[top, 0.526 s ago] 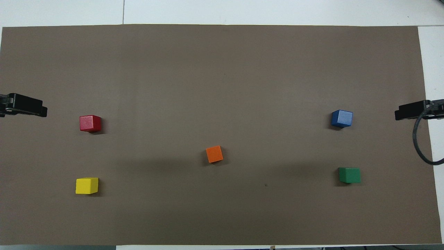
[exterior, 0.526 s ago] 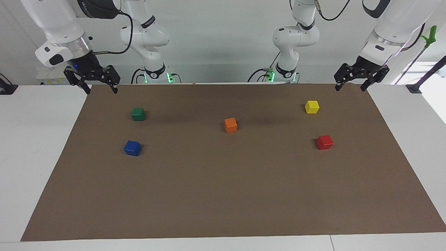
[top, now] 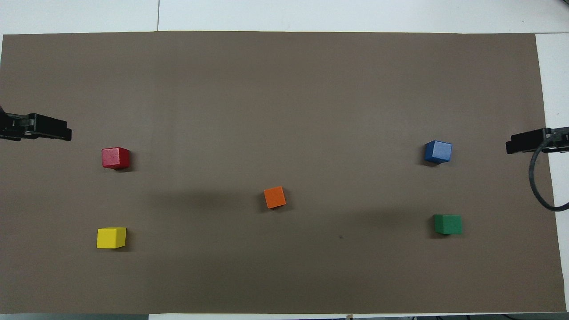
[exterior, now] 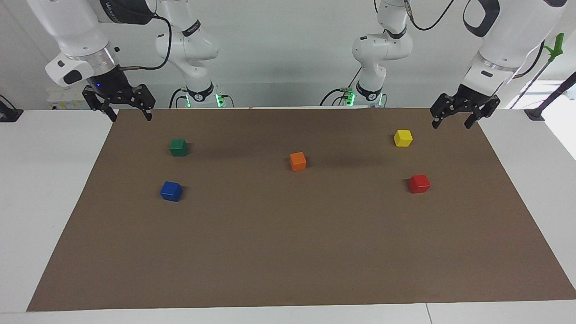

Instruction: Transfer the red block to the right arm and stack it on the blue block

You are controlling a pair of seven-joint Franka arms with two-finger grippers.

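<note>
Brown paper (exterior: pixel 288 252) covers the surface, and from my station I see 1 change against half a second ago: the left tool (exterior: pixel 452 122) has come a little way in over the paper's corner at the left arm's end, hanging over bare paper beside the red block. Its fingers stand apart and hold nothing. The right tool (exterior: pixel 131 116) hangs where it was, over the paper's edge at the right arm's end, with the blue light on its mount; its fingers are spread too and hold nothing. None of the 5 blocks has shifted.

My red block (exterior: pixel 419 183) is a small bright cube sitting flat on the paper toward the left arm's end, farther from the robots than the yellow block, untouched, clear of both tools. My blue block (exterior: pixel 171 191) is a dark cube of the same size toward the right arm's end, turned slightly, farther from the robots than the green block (exterior: pixel 178 147). An orange block (exterior: pixel 298 161) lies between the 2 pairs.
</note>
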